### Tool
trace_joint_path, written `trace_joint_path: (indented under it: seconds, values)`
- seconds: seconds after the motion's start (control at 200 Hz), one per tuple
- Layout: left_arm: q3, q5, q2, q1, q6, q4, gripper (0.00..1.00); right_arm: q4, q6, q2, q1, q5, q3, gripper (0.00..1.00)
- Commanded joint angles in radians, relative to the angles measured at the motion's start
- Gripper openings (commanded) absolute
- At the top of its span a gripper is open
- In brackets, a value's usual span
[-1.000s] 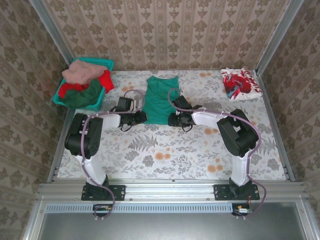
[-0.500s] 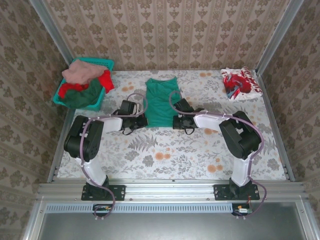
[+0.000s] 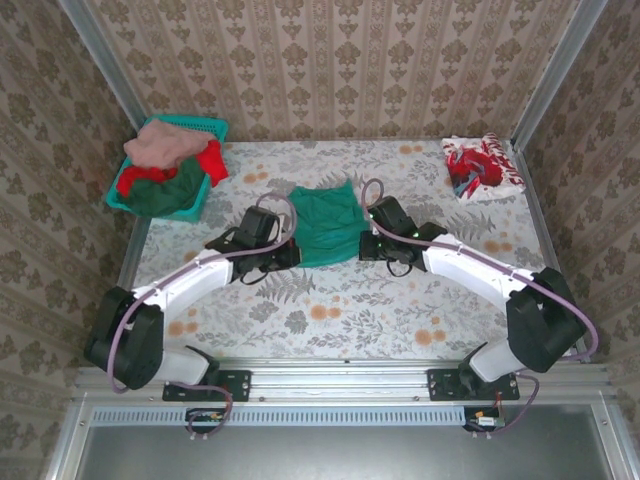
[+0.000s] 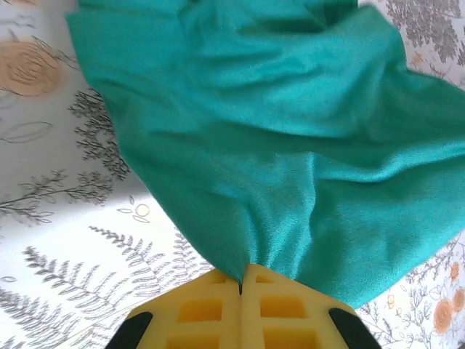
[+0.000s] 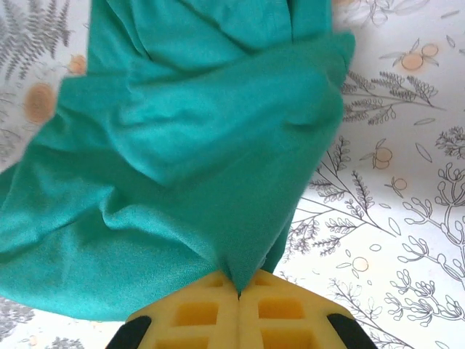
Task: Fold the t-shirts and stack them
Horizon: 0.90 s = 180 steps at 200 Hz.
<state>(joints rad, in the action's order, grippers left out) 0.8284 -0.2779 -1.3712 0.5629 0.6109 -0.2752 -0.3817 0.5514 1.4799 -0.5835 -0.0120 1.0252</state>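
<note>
Teal-green soft cloth t-shirt point(image 3: 325, 222) sits midway along the floral-print counter point(image 3: 340, 312), nearer far edge — left end effector point(image 4: 240, 280) pinching its near-left corner, right end effector point(image 5: 239, 289) clamped on near-right corner — cloth bunched btwn 'em.

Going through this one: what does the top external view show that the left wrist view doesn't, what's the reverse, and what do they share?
Top external: the basket with heaped shirts at far left, a folded red-and-white shirt at far right, and the right pincer gripping the teal shirt. Left wrist: close up, the left pincer pinched shut on a gathered edge, creases fanning out. Shared: the teal shirt on the floral table.
</note>
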Motion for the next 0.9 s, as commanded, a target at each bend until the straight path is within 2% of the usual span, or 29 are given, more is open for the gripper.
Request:
trace_joint_path:
  seconds: [0.0, 0.25, 0.59, 0.895]
  values:
    - [0.094, 0.063, 0.011, -0.004, -0.003, -0.106, 0.0, -0.064, -0.031, -0.003, -0.003, -0.022, 0.082, 0.0]
    - [0.275, 0.049, -0.086, -0.09, -0.064, -0.131, 0.0, -0.036, -0.082, 0.118, 0.057, -0.02, 0.266, 0.0]
    - [0.453, 0.003, -0.292, -0.195, -0.083, -0.099, 0.0, -0.016, -0.103, 0.338, 0.145, 0.099, 0.481, 0.0]
    - [0.763, -0.04, -0.58, -0.248, -0.112, -0.164, 0.0, -0.05, -0.102, 0.525, 0.211, 0.146, 0.661, 0.0]
